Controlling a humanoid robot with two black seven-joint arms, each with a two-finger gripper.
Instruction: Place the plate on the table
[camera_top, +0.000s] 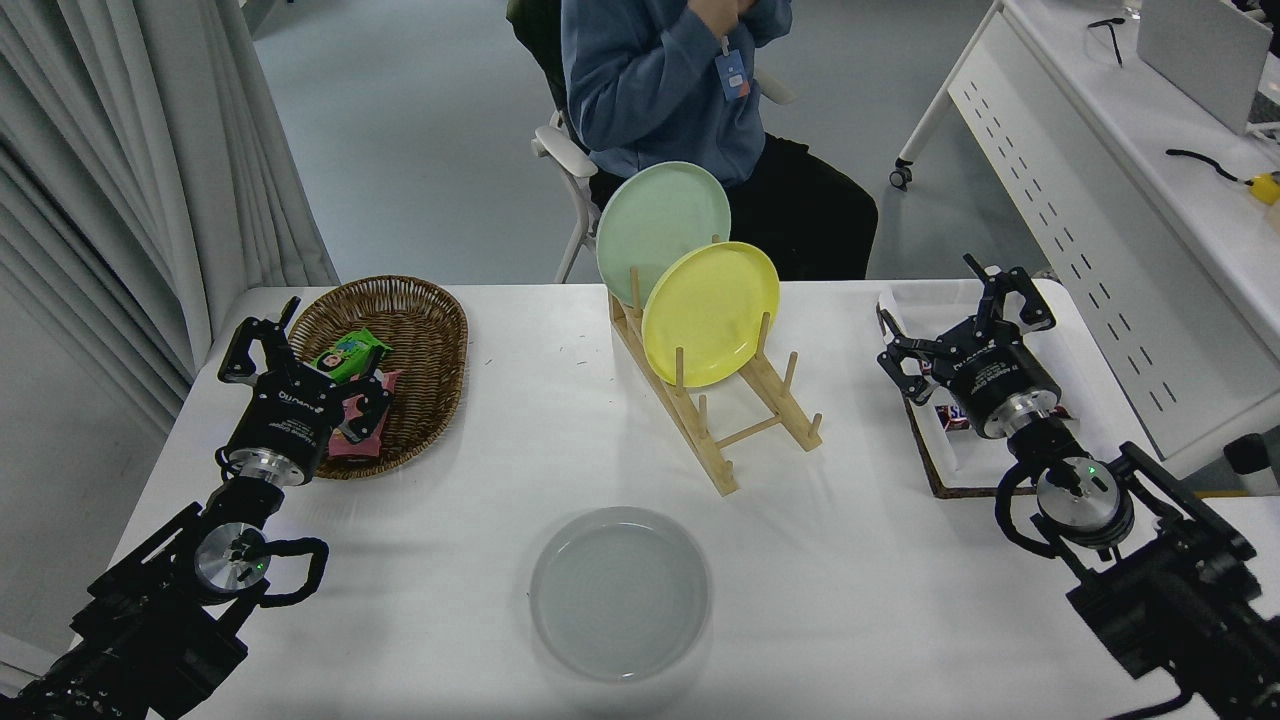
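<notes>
The pale grey-white plate (619, 593) lies flat on the white table (850, 560) near its front edge, in the middle. My right gripper (960, 315) is open and empty, far to the right of the plate, over the tray at the table's right side. My left gripper (300, 355) is parked at the lower left beside the wicker basket, open and empty.
A wooden rack (735, 420) holds a yellow plate (710, 312) and a mint-green plate (662, 230) upright at the back middle. A wicker basket (420, 370) with snack packs stands at the left. A tray (925, 440) with candy bars is at the right. A person (660, 90) sits behind the table.
</notes>
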